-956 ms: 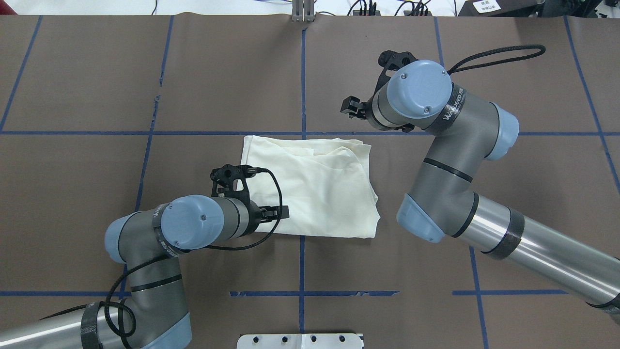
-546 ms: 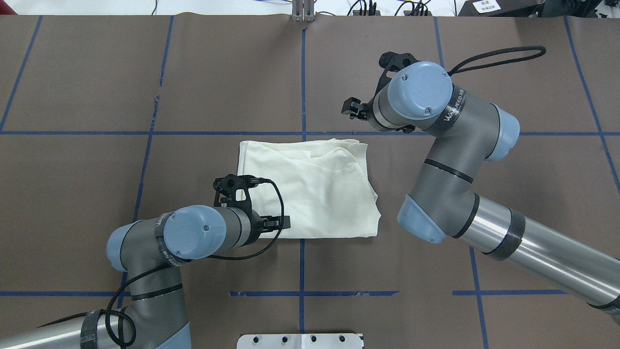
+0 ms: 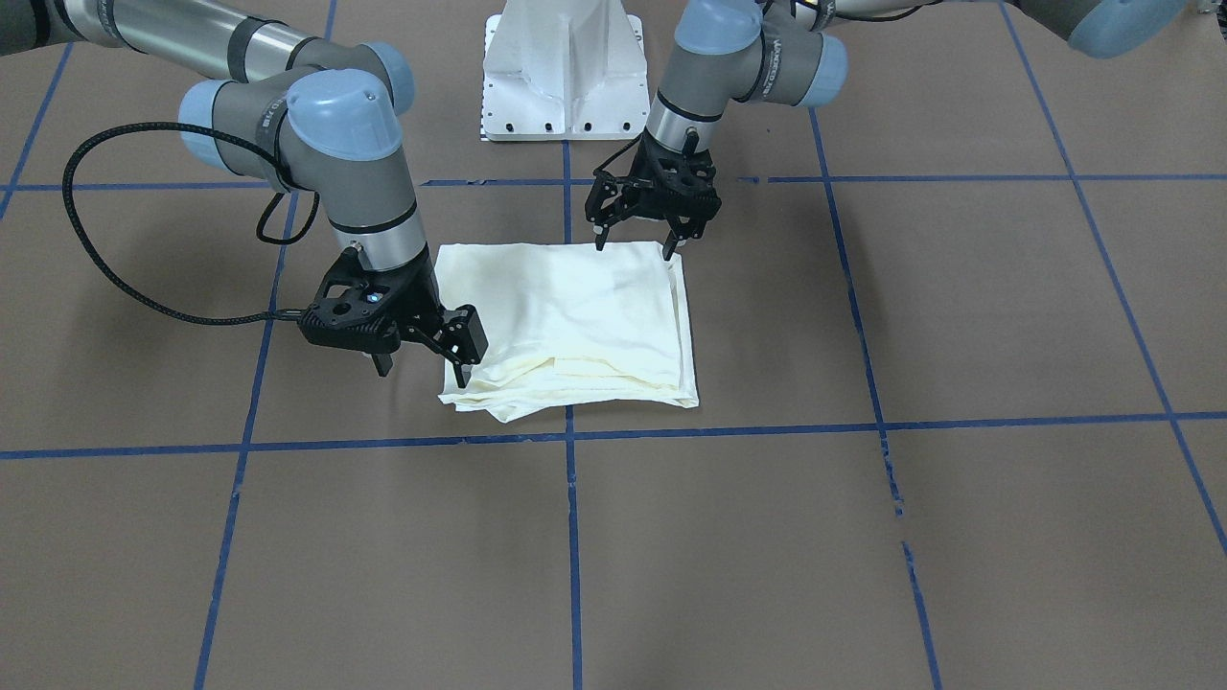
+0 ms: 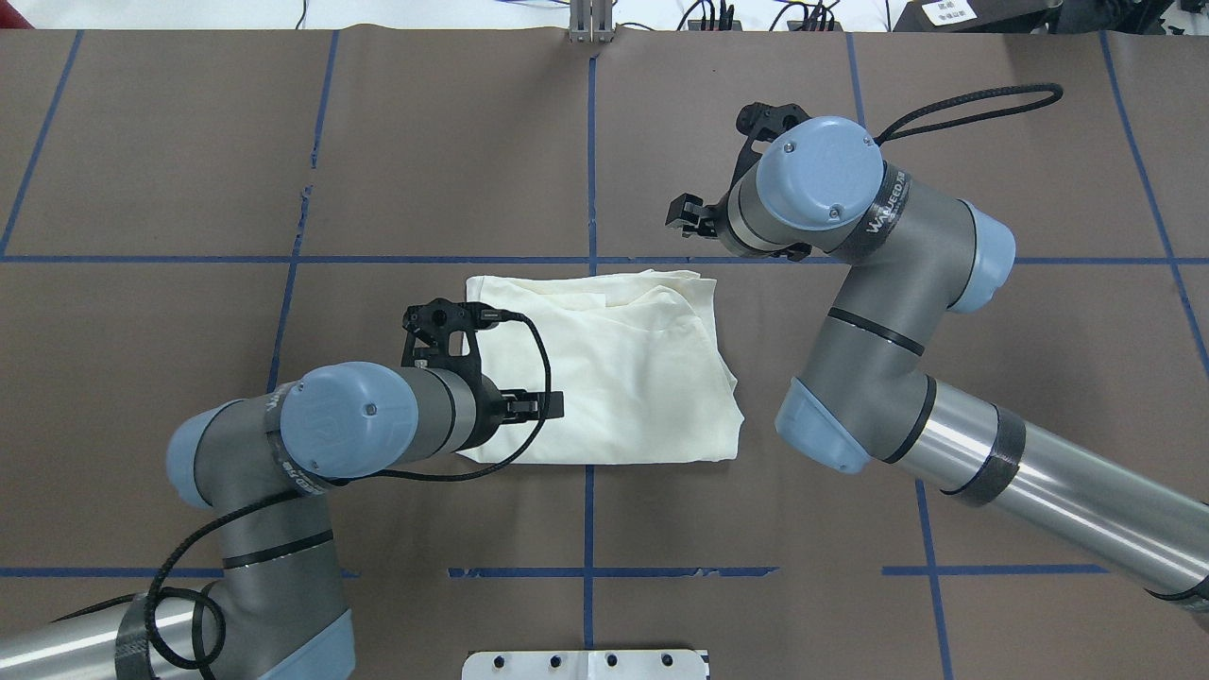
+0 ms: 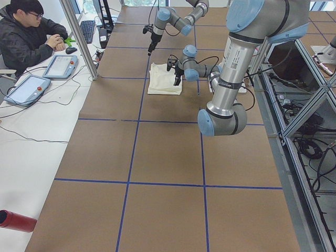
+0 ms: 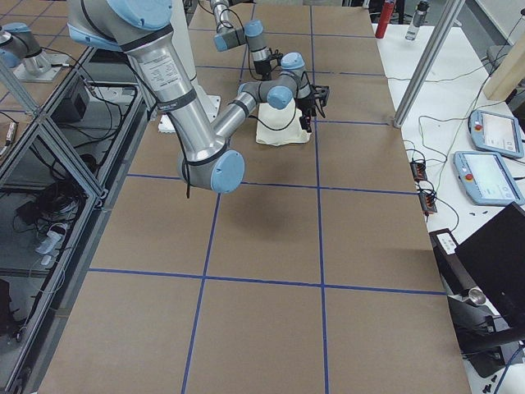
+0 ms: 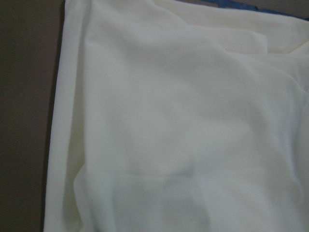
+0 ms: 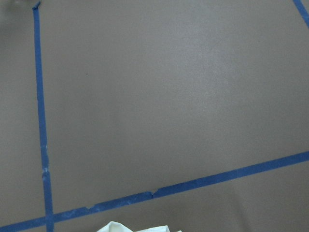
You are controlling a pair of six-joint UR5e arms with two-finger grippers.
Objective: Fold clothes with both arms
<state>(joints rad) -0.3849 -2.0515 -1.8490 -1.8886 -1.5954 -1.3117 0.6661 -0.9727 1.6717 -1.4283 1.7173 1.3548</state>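
The cream-white shirt lies folded into a rough rectangle mid-table, plain side up, with loose layers along its far edge. My left gripper hangs open just over the shirt's near left corner, holding nothing. The left wrist view is filled with the cloth. My right gripper is open at the far right corner, one finger over the cloth and the other beside it. The right wrist view shows only a scrap of the shirt.
Brown table cover with blue tape grid lines. The white pedestal base stands at the near edge. A person sits at a side desk with teach pendants. A red bottle stands near that desk's end.
The left arm's wrist and elbow rose a little. Its gripper stayed open over the shirt's near left part. The shirt's left edge shifted slightly left. The right arm hardly moved.
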